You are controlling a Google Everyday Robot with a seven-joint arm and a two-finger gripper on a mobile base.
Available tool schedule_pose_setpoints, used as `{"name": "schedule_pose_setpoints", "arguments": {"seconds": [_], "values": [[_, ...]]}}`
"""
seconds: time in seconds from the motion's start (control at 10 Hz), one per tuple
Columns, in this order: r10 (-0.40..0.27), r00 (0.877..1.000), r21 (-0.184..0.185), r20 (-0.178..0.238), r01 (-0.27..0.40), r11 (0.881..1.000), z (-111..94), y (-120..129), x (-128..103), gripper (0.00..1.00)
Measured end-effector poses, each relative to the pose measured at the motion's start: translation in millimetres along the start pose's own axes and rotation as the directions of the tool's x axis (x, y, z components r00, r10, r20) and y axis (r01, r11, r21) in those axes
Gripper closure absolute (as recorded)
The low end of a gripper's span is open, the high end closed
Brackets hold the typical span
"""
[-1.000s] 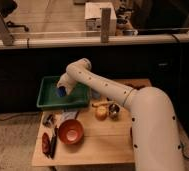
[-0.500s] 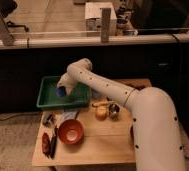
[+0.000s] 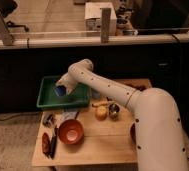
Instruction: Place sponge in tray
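The green tray (image 3: 47,101) sits at the back left of the wooden table. The blue sponge (image 3: 61,91) is at the end of my arm, over the middle of the tray. My gripper (image 3: 62,89) is at the sponge, above the tray floor, with the white arm reaching in from the right. I cannot tell whether the sponge rests on the tray floor or hangs just above it.
A red-orange bowl (image 3: 70,131) stands at the front left of the table. A yellowish round fruit (image 3: 101,112) and a small dark cup (image 3: 114,110) sit mid-table. Dark utensils (image 3: 49,142) lie along the left edge. A counter with glass runs behind.
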Motion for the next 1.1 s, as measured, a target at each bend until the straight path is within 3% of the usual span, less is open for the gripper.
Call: {"name": "schedule_pose_setpoints", "arguments": {"seconds": [1.1], "values": [[-0.017, 1.0, 0.003, 0.0, 0.017, 1.0, -1.1, 2.2, -2.5, 0.2]]}}
